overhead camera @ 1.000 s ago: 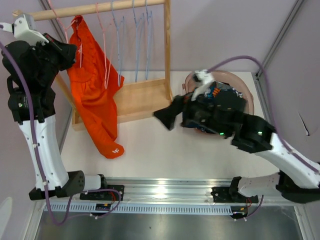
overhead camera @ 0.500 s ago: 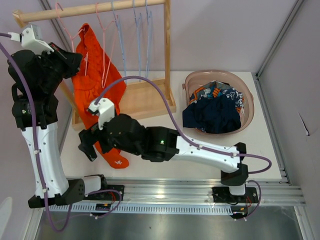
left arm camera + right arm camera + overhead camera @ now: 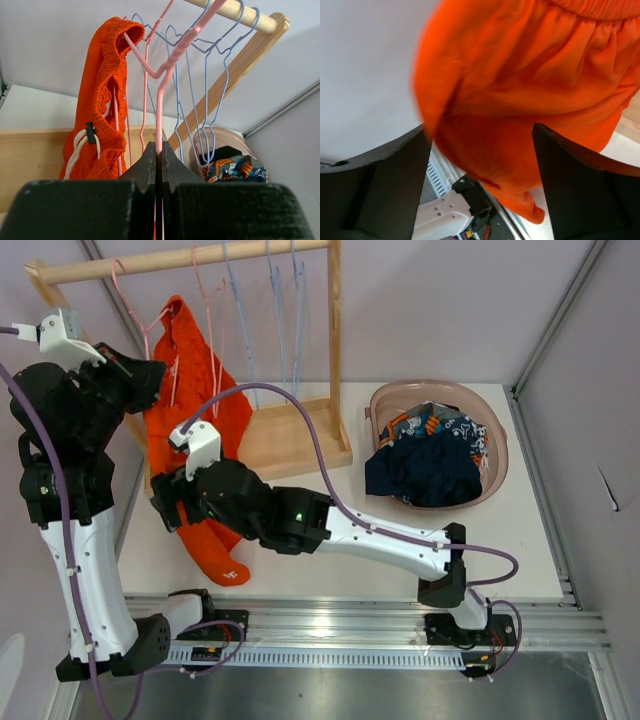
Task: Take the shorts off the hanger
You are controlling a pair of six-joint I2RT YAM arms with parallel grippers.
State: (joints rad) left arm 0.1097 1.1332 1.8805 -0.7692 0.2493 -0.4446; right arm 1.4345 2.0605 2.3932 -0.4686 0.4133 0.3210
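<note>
Right gripper point(image 3: 482, 145), jaws spread, has shifted farther along the orange shorts point(image 3: 200, 420); left gripper point(image 3: 160, 150) pinches the pink hanger point(image 3: 161, 100). The basket point(image 3: 440, 386) at right holds navy shorts point(image 3: 430, 475)

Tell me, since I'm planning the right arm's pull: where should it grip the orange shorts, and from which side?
Probably the shorts' loose lower leg, from the near side: it hangs free below the waistband, which is looped on the pink hanger the left gripper pinches.

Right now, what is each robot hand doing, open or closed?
Left gripper: fingers closed on the pink hanger.
Right gripper: fingers open, orange shorts just in front.
</note>
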